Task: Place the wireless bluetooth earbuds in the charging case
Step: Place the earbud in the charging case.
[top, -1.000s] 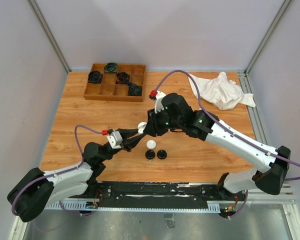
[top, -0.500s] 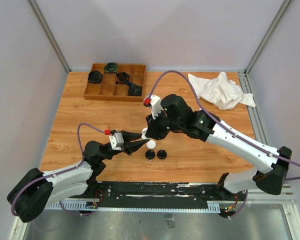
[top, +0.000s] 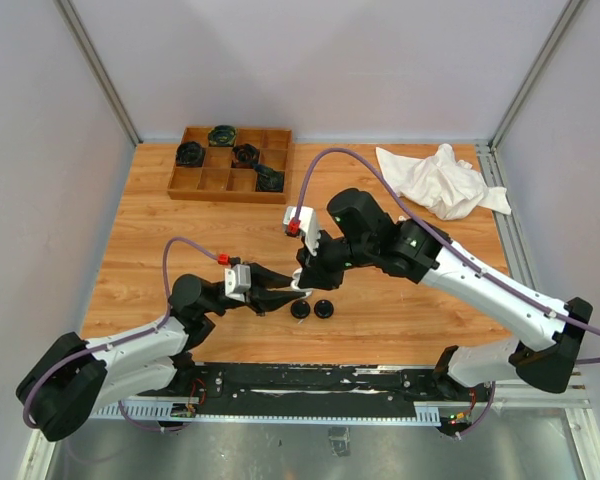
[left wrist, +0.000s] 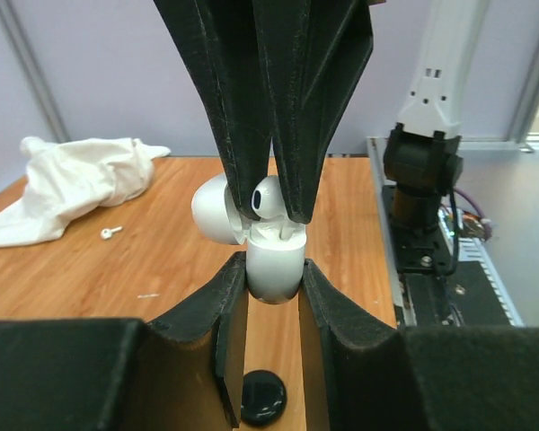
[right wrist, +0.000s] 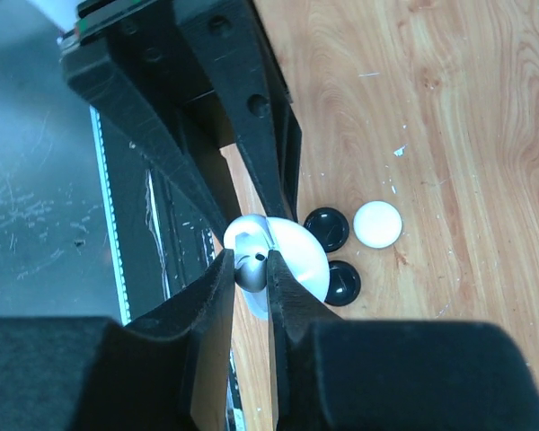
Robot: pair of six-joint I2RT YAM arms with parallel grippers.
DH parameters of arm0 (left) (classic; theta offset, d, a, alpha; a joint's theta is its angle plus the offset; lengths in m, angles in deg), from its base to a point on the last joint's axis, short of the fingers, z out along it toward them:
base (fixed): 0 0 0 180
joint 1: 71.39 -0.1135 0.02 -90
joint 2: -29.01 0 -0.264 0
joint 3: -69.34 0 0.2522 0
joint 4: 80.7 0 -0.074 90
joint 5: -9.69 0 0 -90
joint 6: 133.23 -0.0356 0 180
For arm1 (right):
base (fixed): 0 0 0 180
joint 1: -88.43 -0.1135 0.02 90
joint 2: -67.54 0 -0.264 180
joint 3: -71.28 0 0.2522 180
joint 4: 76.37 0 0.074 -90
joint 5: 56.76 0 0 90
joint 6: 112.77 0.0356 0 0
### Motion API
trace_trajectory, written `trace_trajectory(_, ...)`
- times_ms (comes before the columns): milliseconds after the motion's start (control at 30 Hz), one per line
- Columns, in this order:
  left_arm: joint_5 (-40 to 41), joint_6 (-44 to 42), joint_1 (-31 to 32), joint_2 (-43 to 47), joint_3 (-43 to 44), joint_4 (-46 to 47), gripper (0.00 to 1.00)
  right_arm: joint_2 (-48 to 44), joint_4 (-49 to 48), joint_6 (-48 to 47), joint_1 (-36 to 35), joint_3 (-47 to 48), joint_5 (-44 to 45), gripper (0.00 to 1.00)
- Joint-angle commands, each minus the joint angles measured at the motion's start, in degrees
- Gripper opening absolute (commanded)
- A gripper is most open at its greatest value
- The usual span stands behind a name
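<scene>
We found the left claw [left wrist: 271, 267] closed narrow on the white charging case [left wrist: 271, 280]. One finger pressed each side of its rounded body, and the case was held clear of the tabletop [left wrist: 162, 269]. Its lid [left wrist: 211, 208] stood hinged open, to the left in the left wrist view.

The right claw [right wrist: 250, 271] was all but shut, its two fingertips pinching a white earbud [right wrist: 248, 260] with a dark tip. That earbud sat directly over the open mouth of the case, at the rim. The right claw's fingers reached in from the opposite side and ended just above the case's rim.

We could not tell whether the earbud touched its seat, since the inside of the case was hidden in both wrist views. In the top view the two claws covered the case and earbud almost entirely.

A loose earbud [left wrist: 110, 233] lay on the tabletop near a crumpled white cloth [left wrist: 72, 184]. Two black pucks [right wrist: 326, 228] and a white puck [right wrist: 377, 224] lay close together on the tabletop, beside the held case in the right wrist view. One black puck was partly cut off behind the case. A wooden tray [top: 227, 197] stood at the far left. The dark items in its compartments were too small to identify.
</scene>
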Motion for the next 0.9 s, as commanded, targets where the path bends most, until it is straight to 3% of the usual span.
trace_trajectory(0, -10.21, 3.83, 0.36, -0.81, 4.44, 3.57, 0.0, -1.86, 1.89, -9.94, -0.09, 0.24, -4.77, 0.13)
trace_trajectory(233, -14.63, 8.58, 0.36, -4.56, 6.72, 5.05, 0.0, -2.1, 2.74, -18.3, -0.09, 0.4, -8.71, 0.21)
trace_trajectory(567, -14.73, 6.26, 0.36, -6.57, 7.19, 3.66, 0.0, 2.71, 7.53, -26.55, -0.09, 5.9, -10.79, 0.32)
trace_trajectory(867, -4.33, 1.52, -0.15, -7.32, 6.02, 0.22, 0.0, 2.67, 9.08, -24.34, 0.78, 9.98, -6.48, 0.4)
